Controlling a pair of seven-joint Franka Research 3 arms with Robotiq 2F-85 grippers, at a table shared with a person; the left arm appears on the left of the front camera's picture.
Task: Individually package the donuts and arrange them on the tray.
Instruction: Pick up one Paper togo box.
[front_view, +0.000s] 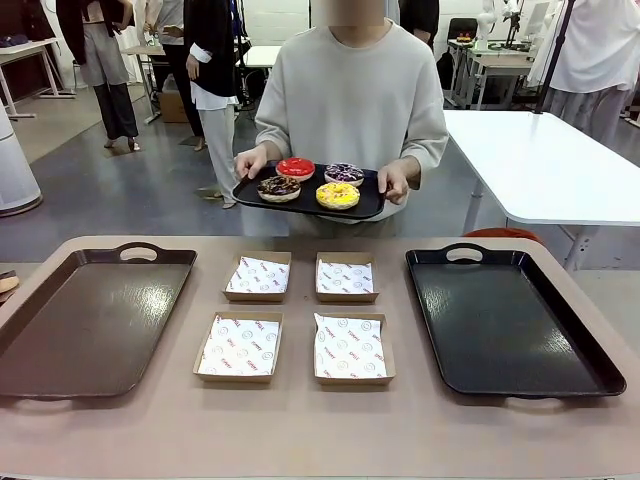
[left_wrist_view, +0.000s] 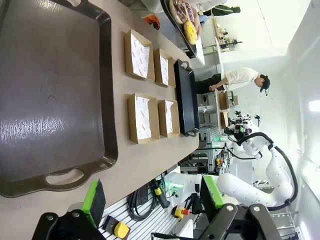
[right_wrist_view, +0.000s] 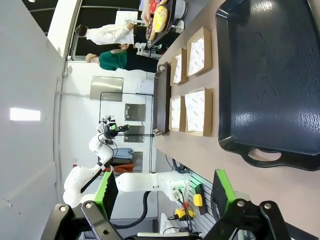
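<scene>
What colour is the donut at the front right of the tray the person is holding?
Bright yellow donut, on the held black tray. The front view shows it best.

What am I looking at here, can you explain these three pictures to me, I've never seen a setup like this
This is a two-armed robot at a table, facing a person. The front picture looks across the table from between the arms. The other two come from cameras on the robot's wrists, so they look turned sideways; the green-padded prongs at the bottom are each arm's own claw: the left gripper and the right gripper. Both are open and hold nothing.

On the beige table lie a brown plastic tray, a black plastic tray, and between them four shallow cardboard boxes lined with printed paper.

The person stands at the far side with both hands on a small dark rectangular tray carrying four ring donuts: glossy red, purple sprinkled, chocolate brown and bright yellow.
</scene>
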